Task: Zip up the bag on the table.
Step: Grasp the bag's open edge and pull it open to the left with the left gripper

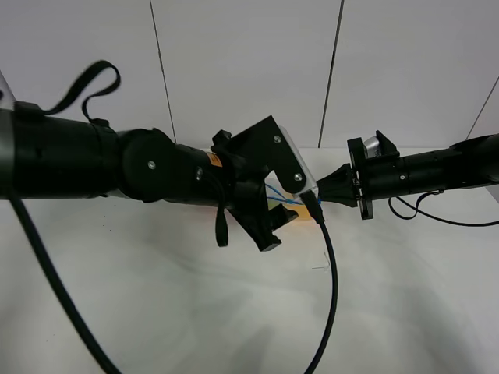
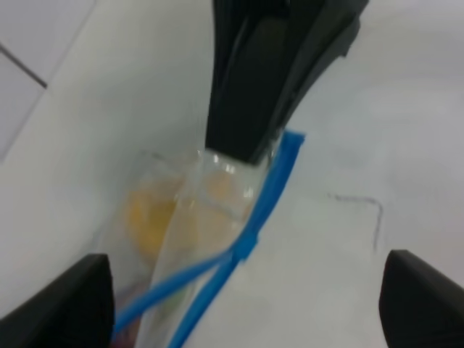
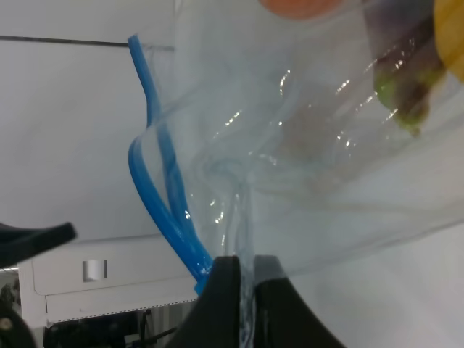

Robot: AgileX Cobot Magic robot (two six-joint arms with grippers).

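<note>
Holding the bag point(image 3: 312, 145): right gripper point(image 3: 243, 270), black fingertips pressing together on the clear plastic at one corner, just beside the end of the blue zip strip.
State of left gripper point(image 2: 246, 290): hovering over the bag, its two fingers point(image 2: 65, 297) standing wide apart, one on each side of the bag; gripping nothing.
Position of the bag: lying on the table point(image 1: 156, 296), directly under the left gripper and largely hidden by that arm in the high view, with only thin blue lines and an orange glow showing there.
Zip strip point(image 2: 270, 192): running away from the clamped corner as one blue band, then splitting into two separate tracks farther along the bag.
Contents: orange point(image 3: 297, 7), purple eggplant point(image 3: 406, 61) and yellow pear point(image 3: 453, 36) showing through the crinkled plastic, sitting at the side of the bag opposite the clamped corner.
Black cable point(image 1: 331, 296): hanging from the camera on the left gripper, above the table.
Wall panels point(image 1: 249, 62): standing behind the bag, white, with dark seams between them.
</note>
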